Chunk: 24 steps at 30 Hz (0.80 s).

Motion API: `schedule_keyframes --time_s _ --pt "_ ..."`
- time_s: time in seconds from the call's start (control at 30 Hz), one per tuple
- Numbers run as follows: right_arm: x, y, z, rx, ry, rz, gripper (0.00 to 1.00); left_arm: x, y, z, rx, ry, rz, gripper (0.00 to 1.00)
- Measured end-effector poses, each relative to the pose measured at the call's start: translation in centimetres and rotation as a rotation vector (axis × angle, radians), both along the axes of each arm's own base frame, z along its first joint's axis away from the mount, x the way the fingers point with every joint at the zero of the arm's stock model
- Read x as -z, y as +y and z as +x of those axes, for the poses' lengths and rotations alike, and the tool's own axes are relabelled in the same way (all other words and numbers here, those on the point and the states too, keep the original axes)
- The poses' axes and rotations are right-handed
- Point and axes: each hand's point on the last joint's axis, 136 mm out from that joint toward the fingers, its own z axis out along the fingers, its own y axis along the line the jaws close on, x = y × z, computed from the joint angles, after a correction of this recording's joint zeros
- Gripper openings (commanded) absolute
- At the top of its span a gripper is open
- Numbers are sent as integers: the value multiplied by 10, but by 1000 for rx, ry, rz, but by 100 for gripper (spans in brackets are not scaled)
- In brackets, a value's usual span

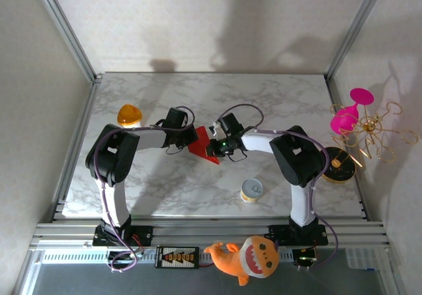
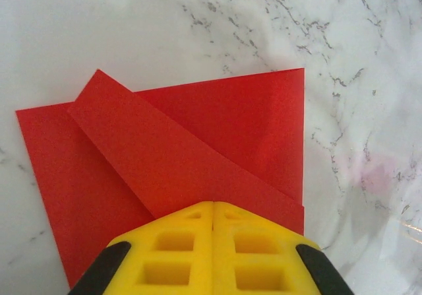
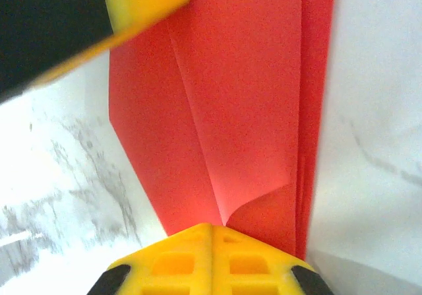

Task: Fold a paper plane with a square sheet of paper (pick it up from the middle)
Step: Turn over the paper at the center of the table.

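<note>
The red paper is lying in the middle of the worktop, right between the two hands. The left hand is touching its left side. The right hand is touching its right side. So both arms are just as near to it. From above, the paper's long side is running slantwise, from the far left toward the near right. The two hands are facing each other across it.

The left hand's fingers are squeezing tight together with no gap. Their tips are sitting on a folded strip of the paper. I cannot tell if they are pinching it or just pressing it down onto the worktop.

The right hand's fingers are squeezing shut too. A loose flap is curling up and running into their tips. I am guessing this hand is pinching the paper.

The paper is thin and plain red. It is not looking like a flat square, and it is not looking like a plane yet. One strip is lying folded over slantwise, making a long sloping edge. Layers are showing along one side. No pointed nose is showing, so I am thinking more folds are waiting. One hand is probably going to hold the paper down while the other is bending the flap along that sloping edge.
</note>
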Motion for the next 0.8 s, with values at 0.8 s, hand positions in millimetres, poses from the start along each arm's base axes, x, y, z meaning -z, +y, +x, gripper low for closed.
schedule_keyframes --time_s 0.8 --pt "-56 -38 -15 134 -111 120 34 -28 -4 -3 -26 -18 -75 33"
